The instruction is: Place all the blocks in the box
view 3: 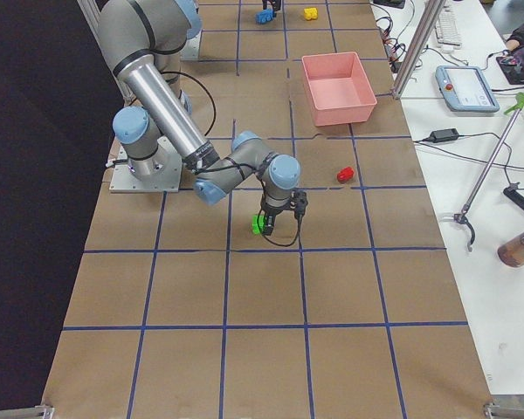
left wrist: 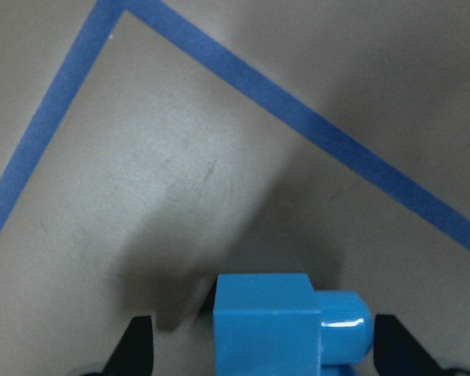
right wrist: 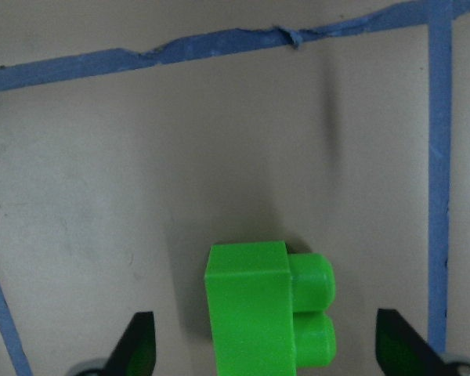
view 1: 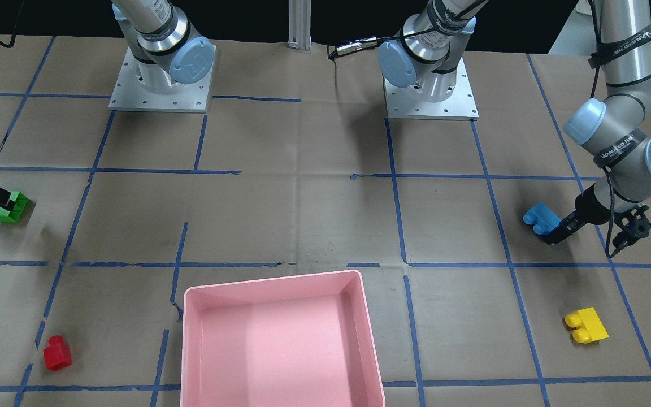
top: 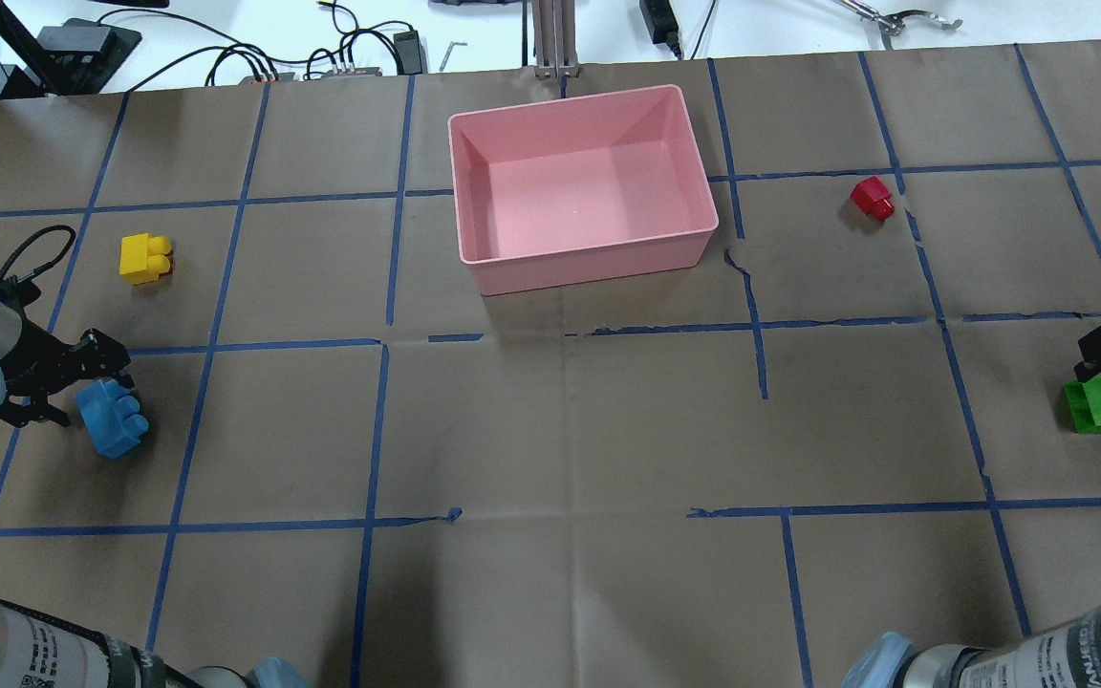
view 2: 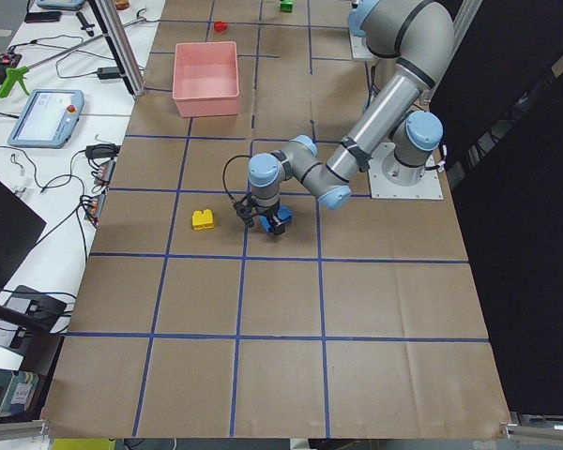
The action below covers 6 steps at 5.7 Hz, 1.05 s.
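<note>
Now left gripper (left wrist: 266,348) gapes around the light-blue studded plastic brick (left wrist: 262,309), right gripper (right wrist: 270,348) around the green plastic brick (right wrist: 251,301); likely light, slick, so pinch flat sides.

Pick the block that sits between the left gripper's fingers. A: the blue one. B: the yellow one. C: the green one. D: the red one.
A: the left wrist view shows the blue block between the fingers of the left gripper, which stand apart on either side of it.
</note>
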{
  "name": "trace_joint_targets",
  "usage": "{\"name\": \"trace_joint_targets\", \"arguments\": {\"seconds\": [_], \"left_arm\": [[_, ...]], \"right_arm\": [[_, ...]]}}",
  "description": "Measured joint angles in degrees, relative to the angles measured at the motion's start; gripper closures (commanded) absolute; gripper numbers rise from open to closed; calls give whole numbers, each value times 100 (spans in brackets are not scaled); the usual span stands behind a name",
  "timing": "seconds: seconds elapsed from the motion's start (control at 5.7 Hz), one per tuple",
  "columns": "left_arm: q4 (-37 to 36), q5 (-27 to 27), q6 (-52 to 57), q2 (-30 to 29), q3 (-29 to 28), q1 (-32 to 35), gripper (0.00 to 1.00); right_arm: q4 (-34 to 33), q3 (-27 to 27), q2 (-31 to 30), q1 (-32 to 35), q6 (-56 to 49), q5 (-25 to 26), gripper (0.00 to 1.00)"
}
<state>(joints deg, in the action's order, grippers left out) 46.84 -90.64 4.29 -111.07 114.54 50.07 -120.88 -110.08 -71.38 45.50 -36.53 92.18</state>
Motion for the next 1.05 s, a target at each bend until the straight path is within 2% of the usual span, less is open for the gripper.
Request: {"name": "trace_joint_targets", "arguments": {"seconds": [0.35, 0.53, 0.7, 0.88, 1.05], "left_arm": [[54, 33, -180, 20, 22, 33, 8], [72, 42, -181, 15, 46, 36, 22], [93, 37, -174, 4, 71, 36, 50], [159, 26, -171, 16, 85, 32, 66], [236, 27, -156, 42, 88, 30, 74]], "right_arm": [[1, -4, 154, 3, 3, 180, 1], [13, -4, 204, 3, -1, 259, 1], [27, -29, 224, 3, 2, 370, 1], [23, -109, 225, 3, 12, 449, 2], [-12, -198, 223, 3, 19, 473, 10]]}}
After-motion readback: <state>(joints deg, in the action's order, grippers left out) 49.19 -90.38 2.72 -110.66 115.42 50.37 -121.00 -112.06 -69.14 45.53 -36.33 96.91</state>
